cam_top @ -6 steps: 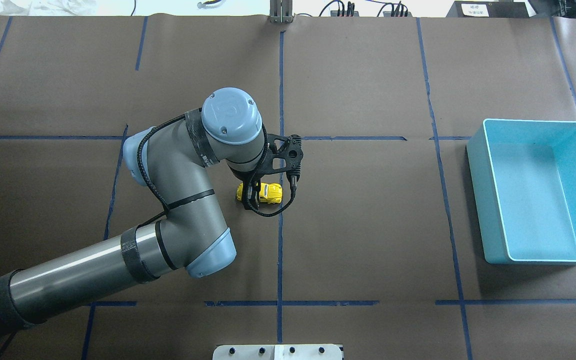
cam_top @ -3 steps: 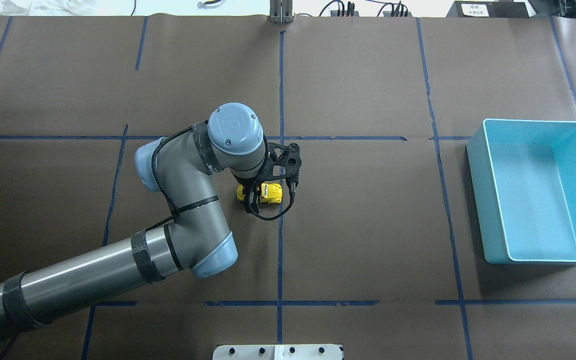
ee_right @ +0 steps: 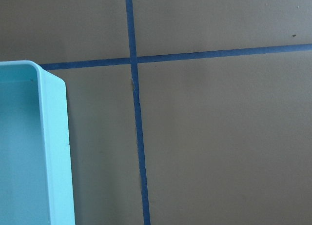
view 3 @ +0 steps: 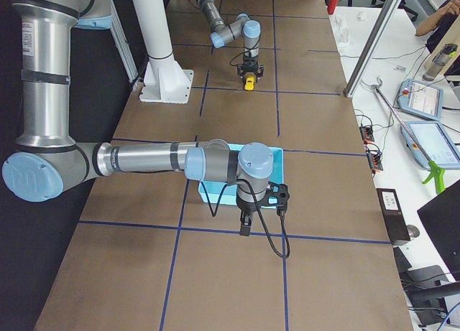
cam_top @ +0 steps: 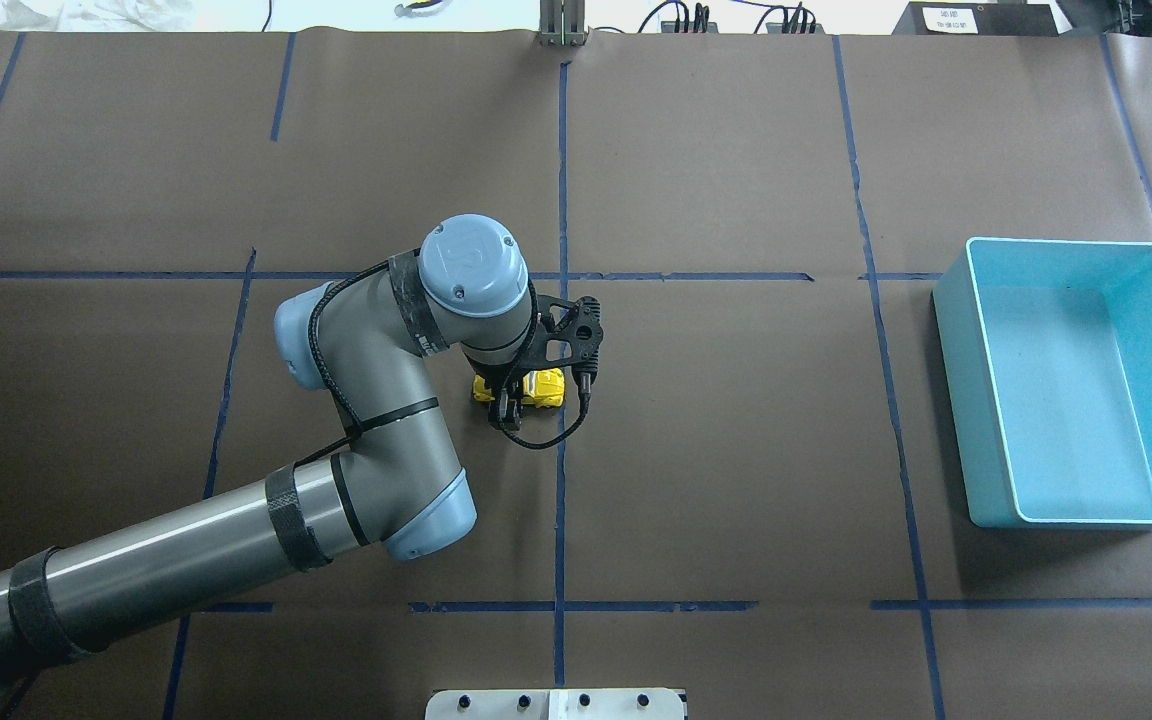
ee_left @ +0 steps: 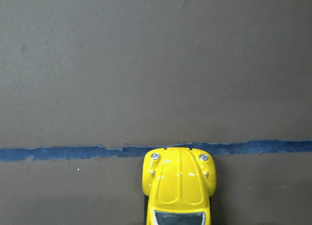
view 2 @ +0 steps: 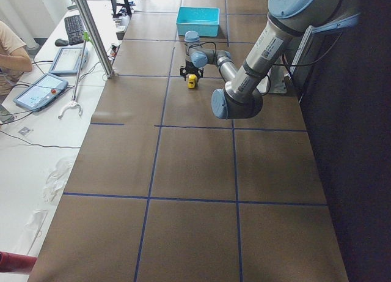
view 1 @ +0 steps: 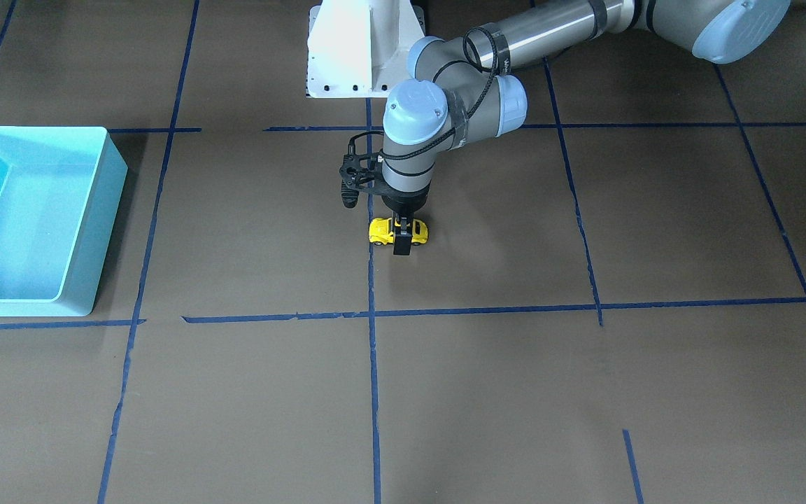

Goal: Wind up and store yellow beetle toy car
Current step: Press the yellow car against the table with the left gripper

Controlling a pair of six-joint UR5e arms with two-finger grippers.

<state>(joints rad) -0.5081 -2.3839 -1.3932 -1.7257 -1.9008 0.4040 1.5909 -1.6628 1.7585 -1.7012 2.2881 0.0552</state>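
Across the table [cam_top: 736, 480] only the left arm [cam_top: 366, 400] has moved. Turquoise bin [cam_top: 951, 400] sits at my right end, well apart from the work. Over the last second the left arm came down: forearm in from the left, elbow folded, wrist pointing straight down. Left gripper [view 1: 401, 234] now straddles the yellow beetle toy car [cam_top: 541, 388], jaws just starting to close on its flanks as best I can see. Car is wheels-down, just beside the centre tape line [cam_top: 561, 500]. I read that as grasp starting, wind-up pull next. Right gripper [view 3: 245, 229] hangs beside the bin; aperture I cannot tell.
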